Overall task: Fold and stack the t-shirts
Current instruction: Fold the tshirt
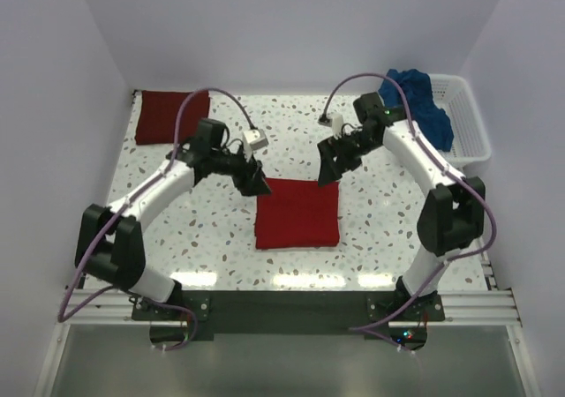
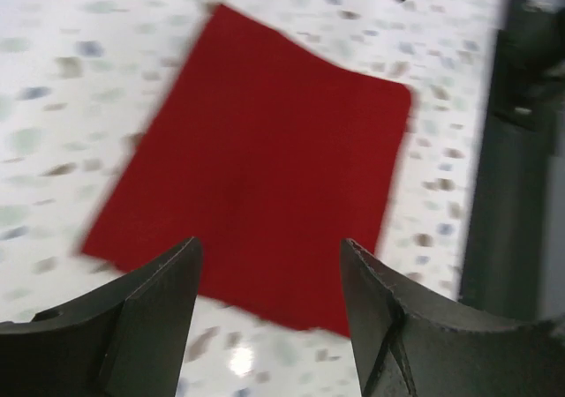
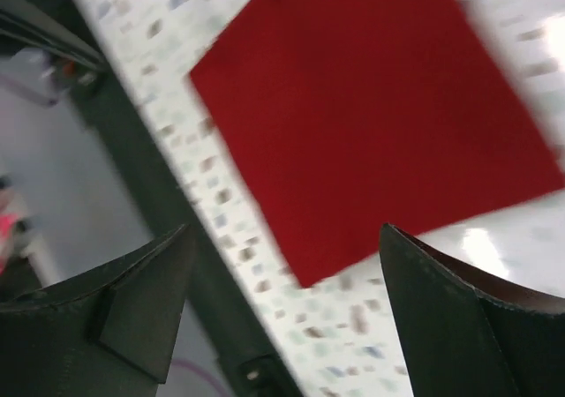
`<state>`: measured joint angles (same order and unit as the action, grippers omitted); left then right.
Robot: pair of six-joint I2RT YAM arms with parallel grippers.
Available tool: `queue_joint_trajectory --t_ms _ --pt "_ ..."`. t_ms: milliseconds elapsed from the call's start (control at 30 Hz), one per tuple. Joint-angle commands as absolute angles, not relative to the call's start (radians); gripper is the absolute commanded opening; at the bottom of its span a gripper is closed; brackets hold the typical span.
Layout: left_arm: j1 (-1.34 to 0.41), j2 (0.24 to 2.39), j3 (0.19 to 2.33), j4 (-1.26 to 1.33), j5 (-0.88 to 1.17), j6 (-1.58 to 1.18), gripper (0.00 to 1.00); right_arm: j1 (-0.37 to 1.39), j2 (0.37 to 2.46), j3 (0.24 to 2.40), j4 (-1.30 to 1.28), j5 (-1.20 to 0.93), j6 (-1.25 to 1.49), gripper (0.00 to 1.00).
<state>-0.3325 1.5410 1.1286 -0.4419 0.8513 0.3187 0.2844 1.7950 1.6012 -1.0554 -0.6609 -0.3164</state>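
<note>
One speckled white table (image 1: pixel 291 123) carries one white plastic lattice basket (image 1: pixel 468 123) at its far right. Three t-shirts: one crumpled blue cloth shirt (image 1: pixel 419 101) heaped in the basket, one bright red shirt (image 1: pixel 298 213) folded flat at centre, and one maroon shirt (image 1: pixel 169 116) folded at the far left corner. Two grippers, left (image 1: pixel 258 185) and right (image 1: pixel 328 172), hang over the bright red shirt's far corners, jaws wide apart, holding nothing.

Left arm (image 1: pixel 154 190) bent at the elbow and reaching inward, left gripper (image 1: pixel 257 182) angled down, jaws spread and empty, right arm (image 1: pixel 422 161) mirroring it, right gripper (image 1: pixel 327 169) tilted down, jaws apart, holding nothing
</note>
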Motion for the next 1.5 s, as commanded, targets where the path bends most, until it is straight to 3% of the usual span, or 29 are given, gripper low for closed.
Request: queue_joint_trajectory --t_ms 0,67,200,467,567,800,967,1100,1233,1467 --pt "-0.465 1.496 0.924 -0.137 1.005 -0.101 0.68 0.356 1.776 1.377 -1.052 -0.954 -0.201 0.88" --pt "-0.52 1.502 0.821 0.056 1.032 -0.216 0.68 0.417 1.786 1.318 -1.063 -1.003 -0.225 0.87" --pt "-0.548 1.61 0.743 0.175 1.054 -0.354 0.68 0.457 1.871 1.171 -1.043 -1.077 -0.217 0.87" --pt "-0.408 1.957 0.767 0.003 1.08 -0.249 0.66 0.264 2.193 1.146 -1.089 -1.02 -0.344 0.82" --pt "-0.37 1.99 0.756 -0.064 1.081 -0.195 0.66 0.236 2.188 1.132 -1.028 -0.96 -0.305 0.81" --pt "-0.362 1.855 0.778 -0.248 1.084 -0.005 0.66 0.233 2.058 1.152 -1.031 -0.884 -0.287 0.81" --pt "-0.345 1.585 0.802 -0.371 1.071 0.179 0.66 0.242 1.927 1.265 -1.112 -0.876 -0.331 0.8" --pt "-0.233 1.418 0.819 -0.33 1.022 0.108 0.67 0.291 1.827 1.356 -1.123 -0.851 -0.328 0.76" --pt "-0.072 1.371 0.802 -0.264 0.933 0.009 0.67 0.414 1.737 1.413 -1.013 -0.718 -0.284 0.7" --pt "0.029 1.39 0.73 -0.233 0.831 -0.189 0.67 0.733 1.703 1.402 -0.783 -0.283 -0.247 0.53"
